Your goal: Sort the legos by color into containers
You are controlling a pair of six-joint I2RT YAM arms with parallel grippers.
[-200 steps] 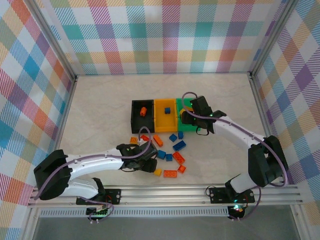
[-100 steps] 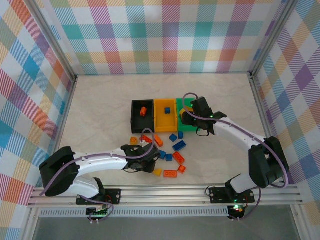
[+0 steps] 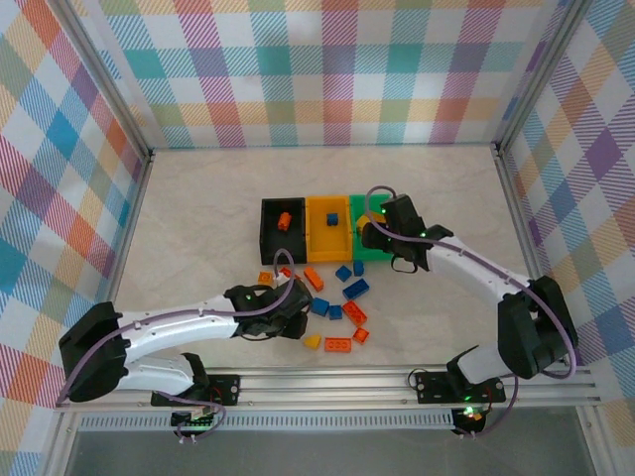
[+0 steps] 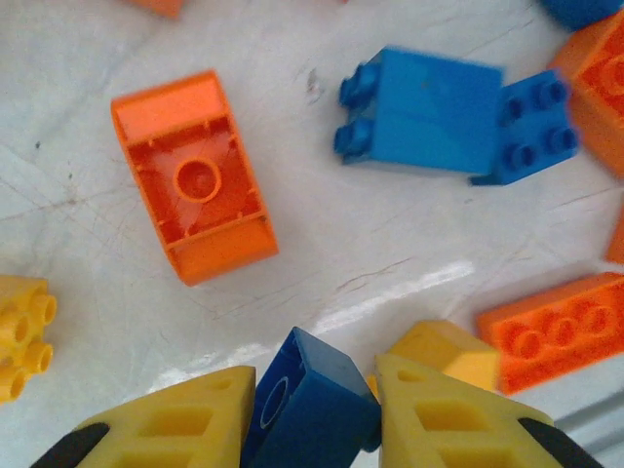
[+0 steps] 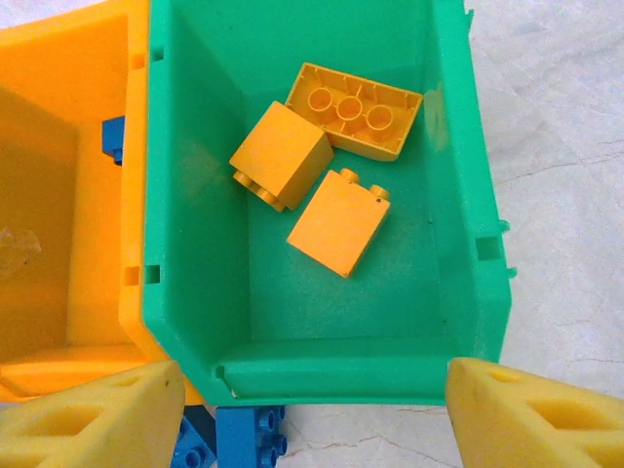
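Top view: black bin (image 3: 268,243), yellow-orange bin (image 3: 314,243) and green bin (image 3: 369,256) abreast at centre frame; loose legos (image 3: 342,297) scattered just below. Left gripper (image 3: 294,322) at the scatter's lower left; right gripper (image 3: 380,236) over the green bin.
Left wrist view: left gripper clamped on a blue brick (image 4: 310,400), bottom centre; orange brick (image 4: 195,175) upturned, upper left.
Right wrist view: right gripper spread wide; three yellow bricks (image 5: 331,175) inside green bin.

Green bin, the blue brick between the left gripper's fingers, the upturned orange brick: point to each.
green bin (image 5: 331,307): right wrist view, bare floor.
blue brick (image 4: 312,405): left wrist view, upper face.
orange brick (image 4: 198,180): left wrist view, hollow underside.
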